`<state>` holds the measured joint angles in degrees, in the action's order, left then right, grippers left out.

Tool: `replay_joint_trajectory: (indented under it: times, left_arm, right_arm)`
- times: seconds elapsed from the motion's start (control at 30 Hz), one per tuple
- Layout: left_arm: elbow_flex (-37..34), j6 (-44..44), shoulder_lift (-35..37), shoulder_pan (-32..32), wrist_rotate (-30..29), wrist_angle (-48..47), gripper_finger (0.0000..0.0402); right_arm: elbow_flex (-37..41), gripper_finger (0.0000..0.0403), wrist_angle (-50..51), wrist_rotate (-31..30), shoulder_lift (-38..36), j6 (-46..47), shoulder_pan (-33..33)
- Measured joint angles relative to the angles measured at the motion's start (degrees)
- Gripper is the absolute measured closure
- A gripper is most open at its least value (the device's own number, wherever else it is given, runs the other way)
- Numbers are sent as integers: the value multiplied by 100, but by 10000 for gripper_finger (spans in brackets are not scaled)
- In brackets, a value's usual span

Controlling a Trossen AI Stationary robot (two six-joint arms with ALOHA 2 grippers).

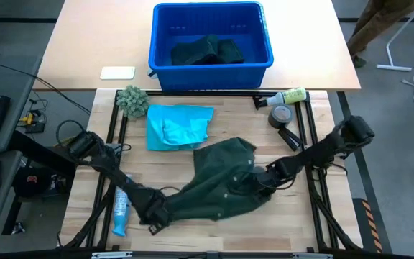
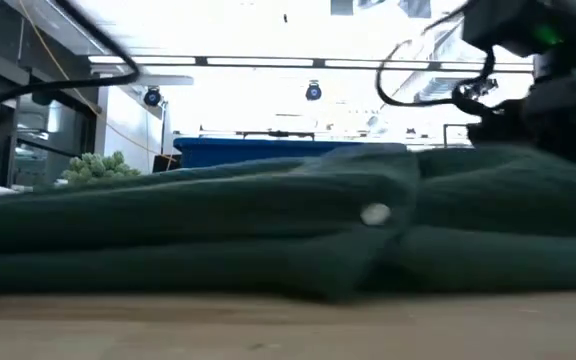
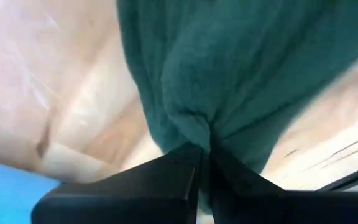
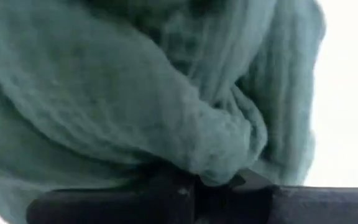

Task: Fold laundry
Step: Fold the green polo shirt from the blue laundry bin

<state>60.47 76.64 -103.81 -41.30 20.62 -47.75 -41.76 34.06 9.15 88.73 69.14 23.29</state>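
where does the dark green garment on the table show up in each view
high view: dark green garment lies front centre on the table, between the two tools.
low view: it fills the width as a low folded band.
left wrist view: its cloth hangs bunched where the left tool pinches it.
right wrist view: it fills most of the picture, pinched by the right tool.
shared landmark: the garment's pinched fold at each tool.

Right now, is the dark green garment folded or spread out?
Partly folded: the dark green garment lies bunched with overlapping layers, pinched by left gripper and right gripper.
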Motion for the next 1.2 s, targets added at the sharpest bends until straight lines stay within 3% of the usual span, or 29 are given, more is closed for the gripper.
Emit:
replay_joint_trajectory:
  times: [0.13, 0.33, 0.43, 0.5, 0.6, 0.77, 0.93, 1.03, 1.2]
  left_arm:
    - [0, 66, -24, -209, 385, 141, 402]
    - [-10, -328, 305, -179, 1907, 938, 401]
    - [-7, -572, 602, -151, 2059, 962, 401]
    - [-7, -749, 808, -59, 1962, 777, 401]
    - [-4, -803, 1086, 251, 1273, 405, 401]
    - [0, -1259, 1388, 958, 185, 574, 401]
    - [0, -2100, 1296, 1606, -49, 415, 401]
    - [0, -2141, 1229, 1902, -297, 392, 400]
    - [0, -2028, 1224, 1943, 44, 536, 366]
  right_arm:
    - [39, 403, 653, 53, -628, 169, 12]
    - [35, 403, 700, 424, -1784, 655, 13]
    - [35, 403, 928, 147, -2399, 956, 11]
    - [33, 403, 924, -331, -2752, 1095, 8]
    - [26, 403, 768, -1028, -3158, 1207, -65]
    - [24, 403, 697, -1234, -3322, 1186, -309]
    - [24, 403, 691, -1209, -3311, 1147, -350]
    - [24, 403, 688, -1204, -3311, 1133, -350]
    - [20, 403, 686, -1071, -3311, 903, -349]
